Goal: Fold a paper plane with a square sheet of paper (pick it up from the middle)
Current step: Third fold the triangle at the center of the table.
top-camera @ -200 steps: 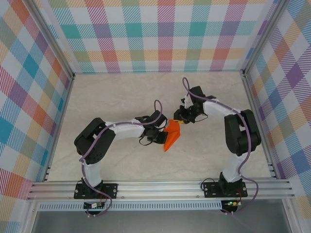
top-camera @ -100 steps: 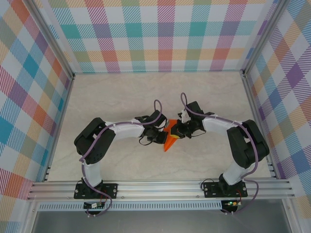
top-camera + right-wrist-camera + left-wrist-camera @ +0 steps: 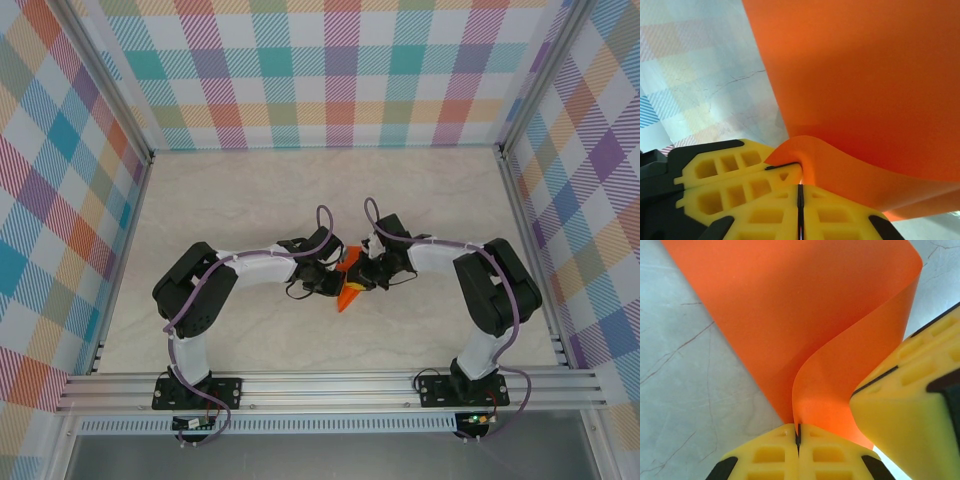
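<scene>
The square sheet of paper (image 3: 348, 288) is bright orange and creased into a narrow pointed shape, held just above the table's middle between both grippers. My left gripper (image 3: 332, 276) is shut on one edge of it; in the left wrist view its jaws (image 3: 798, 432) pinch the curling paper (image 3: 805, 315). My right gripper (image 3: 366, 272) meets it from the right. In the right wrist view its jaws (image 3: 800, 189) are pressed together where a curl of the paper (image 3: 865, 75) runs into them. Each wrist view shows the other gripper's yellow fingers (image 3: 910, 410) (image 3: 730, 175) close beside.
The pale marble table (image 3: 240, 210) is bounded by plaid walls and a metal rail (image 3: 330, 385) along the near edge. Both arms bend inward and nearly touch at the centre.
My right gripper has come down and leftward from behind the paper and closed on its right side. The left gripper has kept still, holding the paper.
</scene>
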Tool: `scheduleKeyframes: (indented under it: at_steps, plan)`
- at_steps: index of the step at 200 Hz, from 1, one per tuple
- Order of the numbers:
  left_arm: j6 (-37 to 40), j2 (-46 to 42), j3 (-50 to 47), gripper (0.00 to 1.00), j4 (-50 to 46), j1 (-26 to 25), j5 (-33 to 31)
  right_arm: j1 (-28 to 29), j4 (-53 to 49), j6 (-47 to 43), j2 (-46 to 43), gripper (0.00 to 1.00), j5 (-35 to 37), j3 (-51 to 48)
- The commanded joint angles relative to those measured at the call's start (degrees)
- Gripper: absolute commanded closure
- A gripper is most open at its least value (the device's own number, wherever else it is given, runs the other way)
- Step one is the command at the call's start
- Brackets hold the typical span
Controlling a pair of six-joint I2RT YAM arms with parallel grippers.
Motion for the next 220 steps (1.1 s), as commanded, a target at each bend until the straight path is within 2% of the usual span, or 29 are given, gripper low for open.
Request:
scheduleKeyframes:
  at_steps: [1,64,119,142,164,220]
  plan:
    - [1.0,2.3,-1.0,1.00,0.3,0.3,0.7,0.3,-0.9,-0.9,0.3,0.91,1.6,-1.9]
    - [1.5,3.8,-0.4,1.00,-0.6,0.4,1.3,0.3,0.4,-0.7,1.9,0.91,3.4,-5.6]
    - [1.6,4.0,-0.2,1.00,-1.2,0.4,1.5,0.0,0.6,0.3,-3.4,0.89,2.5,-1.7]
    - [1.7,3.9,-0.2,1.00,-1.5,0.4,1.5,-0.2,0.6,0.4,-2.2,0.89,2.6,0.6]
    - [1.6,3.9,-0.2,1.00,-1.7,0.4,1.3,-0.5,-0.9,0.3,0.3,0.89,5.9,1.9]
    - [1.9,4.1,-0.4,1.00,-2.2,0.4,1.1,-1.5,2.0,1.0,4.2,0.90,7.3,-2.2]
